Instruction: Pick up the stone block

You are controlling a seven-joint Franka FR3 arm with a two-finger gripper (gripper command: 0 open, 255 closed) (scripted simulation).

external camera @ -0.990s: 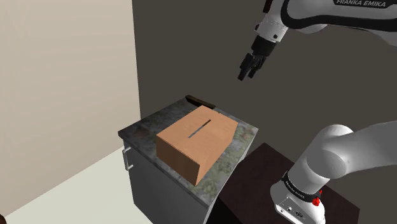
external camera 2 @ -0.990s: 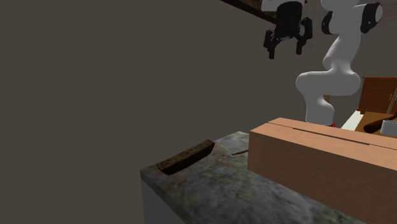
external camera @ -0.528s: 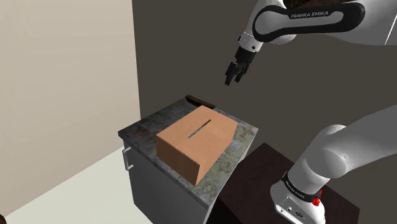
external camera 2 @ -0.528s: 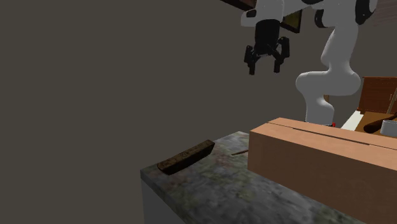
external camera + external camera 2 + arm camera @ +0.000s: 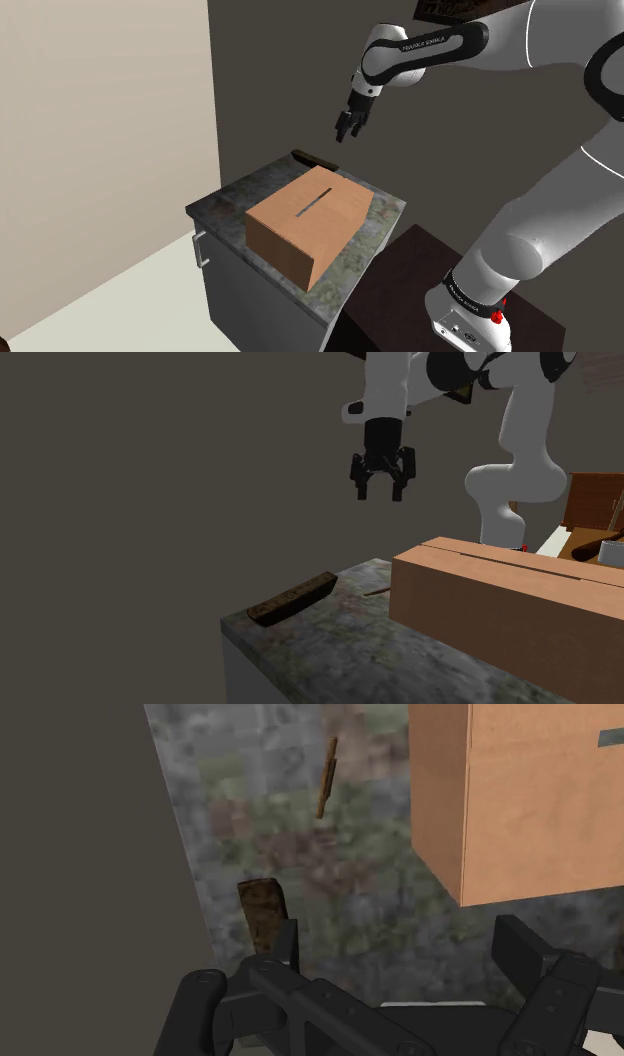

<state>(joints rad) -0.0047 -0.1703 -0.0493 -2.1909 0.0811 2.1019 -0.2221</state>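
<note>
The white arm's black tool (image 5: 346,130) hangs in mid-air at upper ctr of the shoulder view, over the far side of a mottled grey-green worktop (image 5: 378,222), its fingers apart & gripping nothing. The task's item, a dark brown block (image 5: 313,158), long & narrow, lies flat on the worktop's far edge against the dark wall, just above frame ctr & below-left of the tool. A tan cardboard box (image 5: 308,225) w/ a slot in its top sits mid-worktop, apart from the block. A grey cabinet (image 5: 250,300) carries the worktop; the arm's stand (image 5: 470,318) is at lower right. In the second exterior view the tool (image 5: 381,484) shows at upper ctr, jaws spread, well above the block (image 5: 292,599), which lies at lower ctr along the worktop (image 5: 330,647) edge; the box (image 5: 510,602) takes the lower right, w/ a thin brown stick (image 5: 378,591) on the surface btwn block & box. In the wrist view the tool (image 5: 400,939) looks down on the worktop (image 5: 300,854): the block (image 5: 262,912) lies right by one fingertip, outside the gap; the stick (image 5: 326,777) is farther out, the box (image 5: 530,794) off to the other side.
</note>
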